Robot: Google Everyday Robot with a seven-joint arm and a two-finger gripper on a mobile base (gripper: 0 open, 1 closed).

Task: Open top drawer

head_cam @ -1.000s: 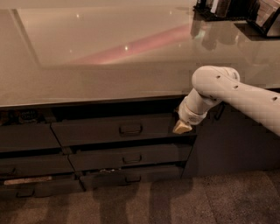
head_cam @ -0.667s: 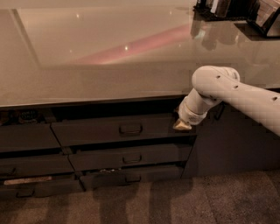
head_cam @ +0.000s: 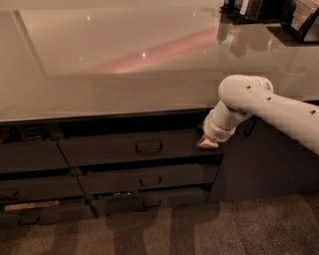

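The top drawer (head_cam: 114,148) is the widest dark grey front just under the countertop, with a small loop handle (head_cam: 149,147) at its centre. It stands slightly out from the cabinet face. My gripper (head_cam: 207,143) hangs from the white arm (head_cam: 264,102) at the drawer's right end, well to the right of the handle. Its tan tip sits at the drawer's upper right corner.
A glossy countertop (head_cam: 124,64) overhangs the drawers. Two slimmer drawers (head_cam: 149,179) lie below, and more drawer fronts (head_cam: 30,159) at the left. A tall dark cabinet door (head_cam: 264,159) is at the right. Dark objects (head_cam: 269,12) stand at the counter's back right. Carpet (head_cam: 199,229) below.
The gripper has shifted very slightly; the drawer and arm look much the same as before.
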